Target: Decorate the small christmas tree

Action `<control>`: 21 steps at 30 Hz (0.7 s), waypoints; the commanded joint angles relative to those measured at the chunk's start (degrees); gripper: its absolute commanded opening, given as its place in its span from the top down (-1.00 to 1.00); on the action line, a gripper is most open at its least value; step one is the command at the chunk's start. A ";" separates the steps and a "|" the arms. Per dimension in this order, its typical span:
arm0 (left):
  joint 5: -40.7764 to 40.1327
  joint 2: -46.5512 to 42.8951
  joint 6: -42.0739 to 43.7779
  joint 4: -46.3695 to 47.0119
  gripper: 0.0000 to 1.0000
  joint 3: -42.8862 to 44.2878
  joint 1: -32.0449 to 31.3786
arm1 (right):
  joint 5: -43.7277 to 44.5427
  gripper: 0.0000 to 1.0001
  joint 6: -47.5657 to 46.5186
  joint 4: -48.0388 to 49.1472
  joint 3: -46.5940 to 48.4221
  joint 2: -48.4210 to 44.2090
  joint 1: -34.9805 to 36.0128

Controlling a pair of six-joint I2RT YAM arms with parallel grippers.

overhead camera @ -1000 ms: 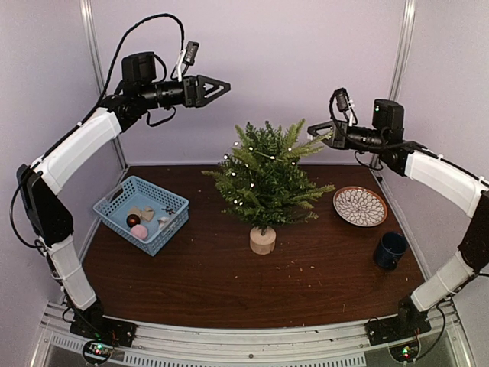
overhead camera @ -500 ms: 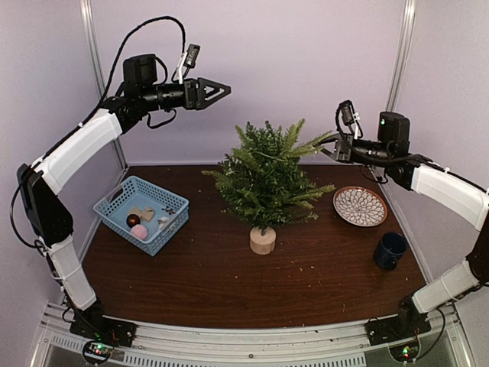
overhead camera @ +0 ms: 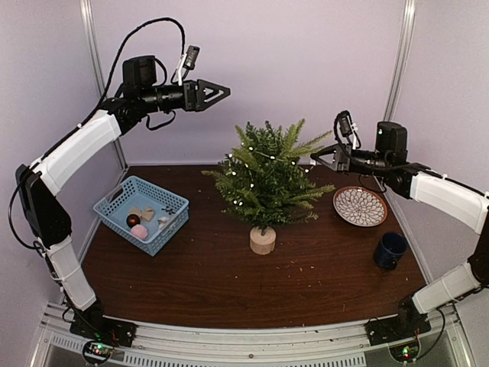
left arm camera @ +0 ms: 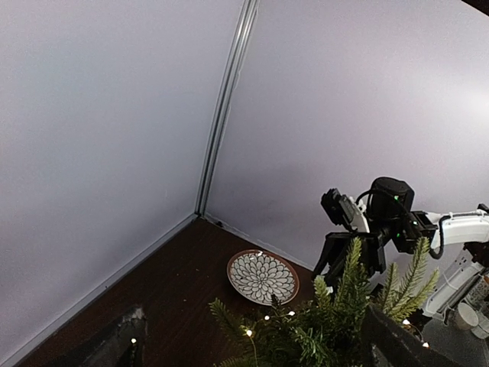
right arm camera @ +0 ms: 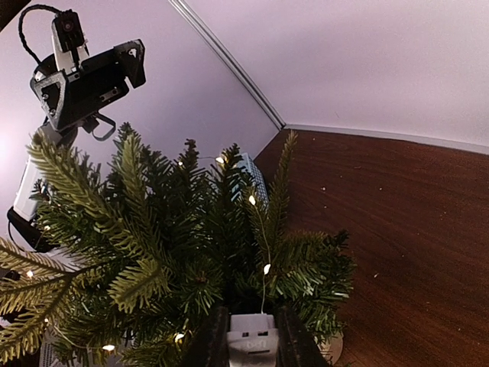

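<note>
Jaws of right gripper (overhead camera: 317, 155) close to the upper right branches of small christmas tree (overhead camera: 266, 182) from above, grip not readable there. Only from right wrist: pinching a small white box (right arm camera: 252, 338) between both fingers (right arm camera: 215, 336), thin wire with lit points (right arm camera: 264, 245) rising from it into the needles just ahead. Jaws of left gripper (overhead camera: 224, 90) spread wide, high and left of the treetop, tree below and ahead of them from left wrist.

small christmas tree (overhead camera: 263, 180) 1 | light string (right arm camera: 266, 268) 1 | basket (overhead camera: 164, 237) 1 | plate (overhead camera: 359, 206) 1 | mug (overhead camera: 390, 250) 1
</note>
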 commanded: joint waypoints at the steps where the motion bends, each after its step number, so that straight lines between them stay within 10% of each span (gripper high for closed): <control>1: -0.35 -2.54 0.50 1.93 -0.95 -1.22 0.24 | -1.98 0.52 -0.02 0.79 -0.98 -2.29 0.94; 21: -3.53 -4.01 1.99 -2.18 -0.95 -2.18 0.24 | -3.22 0.17 -3.28 -4.69 -3.45 -5.15 1.31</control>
